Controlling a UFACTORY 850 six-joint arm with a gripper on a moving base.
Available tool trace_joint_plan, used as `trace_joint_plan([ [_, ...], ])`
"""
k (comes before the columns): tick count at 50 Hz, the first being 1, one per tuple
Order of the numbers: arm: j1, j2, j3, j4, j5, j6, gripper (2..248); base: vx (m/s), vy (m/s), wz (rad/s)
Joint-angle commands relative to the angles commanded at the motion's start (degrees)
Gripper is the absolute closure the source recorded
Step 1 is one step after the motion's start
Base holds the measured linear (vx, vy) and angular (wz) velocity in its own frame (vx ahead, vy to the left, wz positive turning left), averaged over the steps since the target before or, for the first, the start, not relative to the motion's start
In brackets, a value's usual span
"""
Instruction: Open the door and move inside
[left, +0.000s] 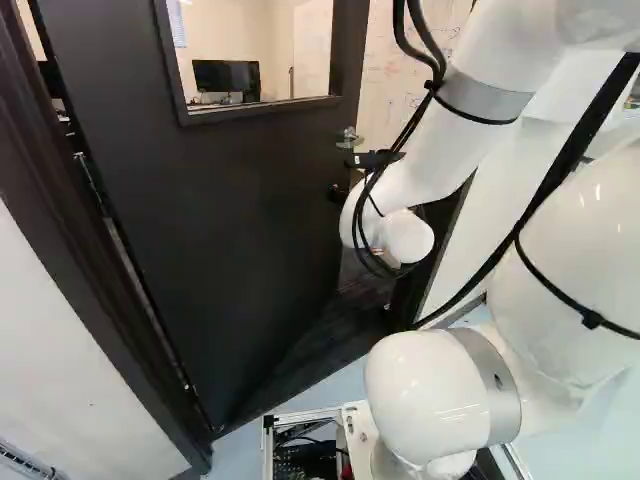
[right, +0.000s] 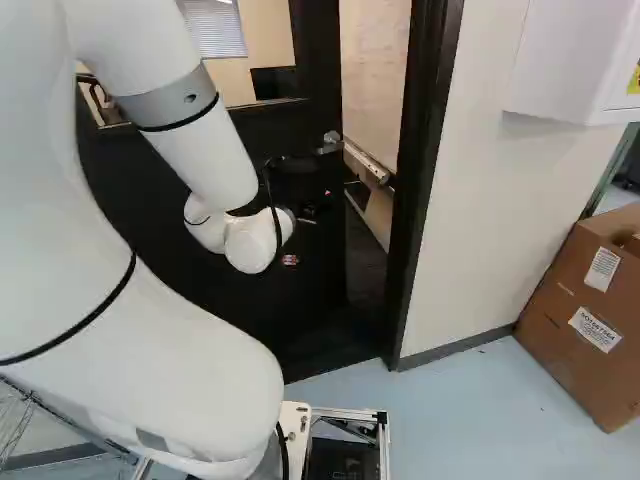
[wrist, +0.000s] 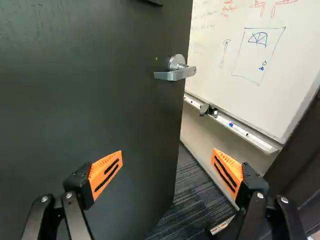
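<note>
The gripper (left: 370, 159) shows in the left base view as a dark part beyond the white wrist, close to the door's handle side; its fingers are hidden there. The dark door (left: 250, 200) stands partly open, swung away from the base, with a gap beside its free edge. Its silver lever handle (left: 349, 138) also appears in the right base view as a handle (right: 331, 143). In the wrist view the gripper (wrist: 168, 154) has its orange-padded fingers wide apart, nothing between them. The lever handle (wrist: 175, 69) lies ahead of the fingers, not touched by them.
Through the gap show a whiteboard (wrist: 250, 55) with a marker tray (wrist: 237, 129) and dark carpet (wrist: 192, 205). The dark door frame (right: 425, 180) stands right of the gap. A cardboard box and a white wall box (right: 570, 60) are farther right. A monitor (left: 226, 78) shows through the door window.
</note>
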Motion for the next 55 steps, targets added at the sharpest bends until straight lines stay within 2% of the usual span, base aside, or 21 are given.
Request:
trace_joint_plan([
  [19, 0.00, 0.00, 0.00, 0.00, 0.00, 0.00, 3, 0.050, 0.070, -0.012],
  [55, 0.00, 0.00, 0.00, 0.00, 0.00, 0.00, 3, 0.019, 0.039, -0.004],
])
